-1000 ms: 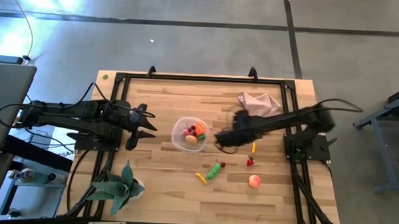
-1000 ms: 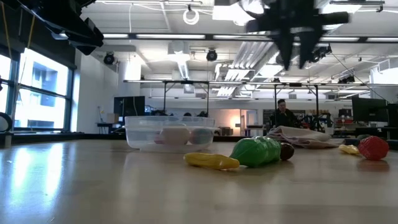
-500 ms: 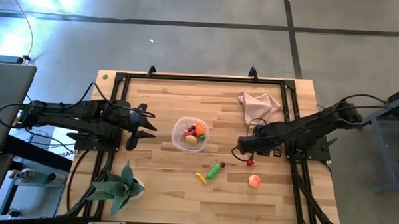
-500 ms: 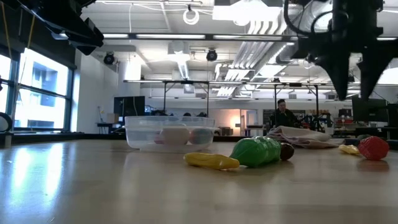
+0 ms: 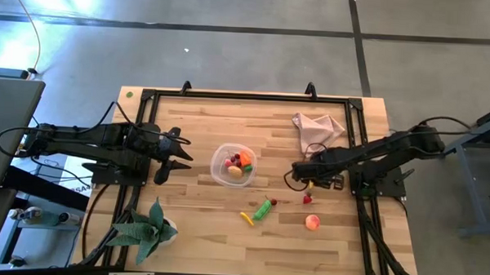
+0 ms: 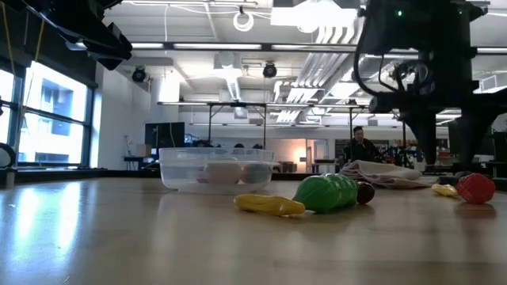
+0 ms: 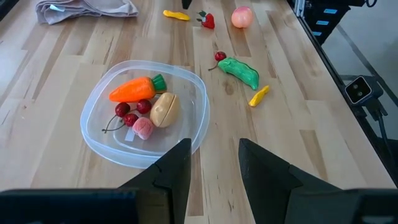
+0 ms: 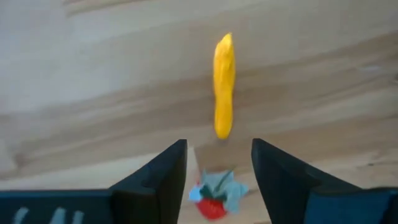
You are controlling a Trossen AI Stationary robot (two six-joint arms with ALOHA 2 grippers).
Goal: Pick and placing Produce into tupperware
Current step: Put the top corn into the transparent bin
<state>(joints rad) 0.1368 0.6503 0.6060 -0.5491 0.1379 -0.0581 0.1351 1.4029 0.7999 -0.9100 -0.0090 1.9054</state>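
Observation:
The tupperware point(image 5: 233, 164) point(image 7: 200, 118) point(image 6: 215, 170) stands mid-table and holds an orange carrot, cherries, a tan lump and a pink piece. On the wood lie a green pepper point(image 5: 264, 208) point(image 6: 326, 192), a yellow piece point(image 5: 246, 218), a peach point(image 5: 312, 222), a strawberry point(image 5: 308, 198) point(image 8: 212, 202) and a second yellow piece point(image 8: 224, 84) point(image 6: 445, 190). My right gripper point(image 5: 303, 179) point(image 8: 217, 162) point(image 6: 444, 154) hangs open just above the strawberry and that yellow piece, pointing down. My left gripper point(image 5: 172, 155) point(image 7: 214, 155) waits open, left of the tub.
A pink cloth point(image 5: 317, 128) lies crumpled toward the far right corner, just beyond my right arm. A green spiky plant point(image 5: 148, 228) stands at the near left. A black frame point(image 5: 230, 95) runs round the table edges. Bare wood shows along the near side.
My right gripper has swung from beside the tub toward the table's right edge, then come down toward the yellow piece and the strawberry. The produce and the tub lie as before.

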